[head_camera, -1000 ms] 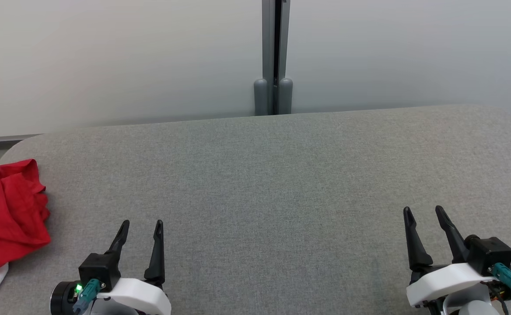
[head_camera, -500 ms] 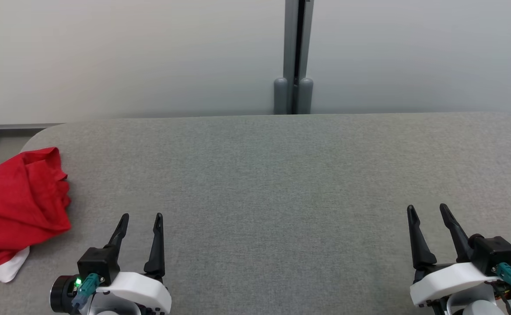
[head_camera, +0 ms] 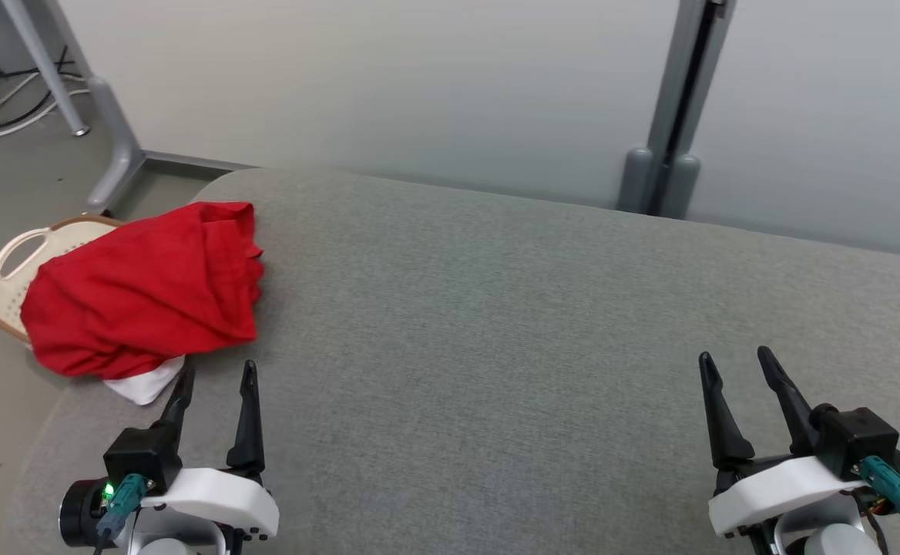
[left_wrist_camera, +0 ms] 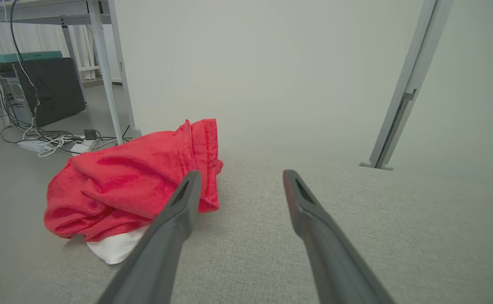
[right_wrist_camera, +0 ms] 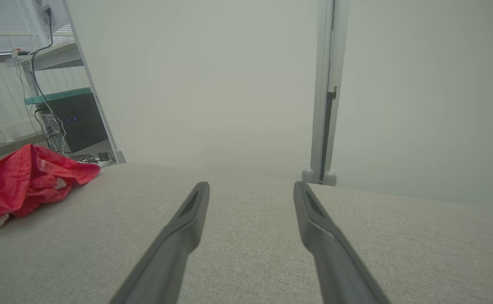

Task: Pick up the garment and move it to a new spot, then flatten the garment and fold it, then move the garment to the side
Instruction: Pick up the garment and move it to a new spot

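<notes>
**Poised wide beside a heaped red garment [head_camera: 142,289]**

Finds the garment crumpled at the far left end of the grey padded table [head_camera: 496,308], reaching past the table's edge and hiding part of a pale basket [head_camera: 7,262] beyond it in the head view. Notes a white cloth [head_camera: 146,383] poking out from under the near side of the heap. Holds the left gripper [head_camera: 218,368] just short of that white cloth, fingers spread wide and gripping nothing; cannot tell whether the left fingertip touches the fabric. Holds the right gripper [head_camera: 733,354] well apart at the table's right, fingers likewise spread wide and empty over bare grey surface. Shows a grey post [head_camera: 677,100] against the pale wall [head_camera: 419,77] behind.
</notes>
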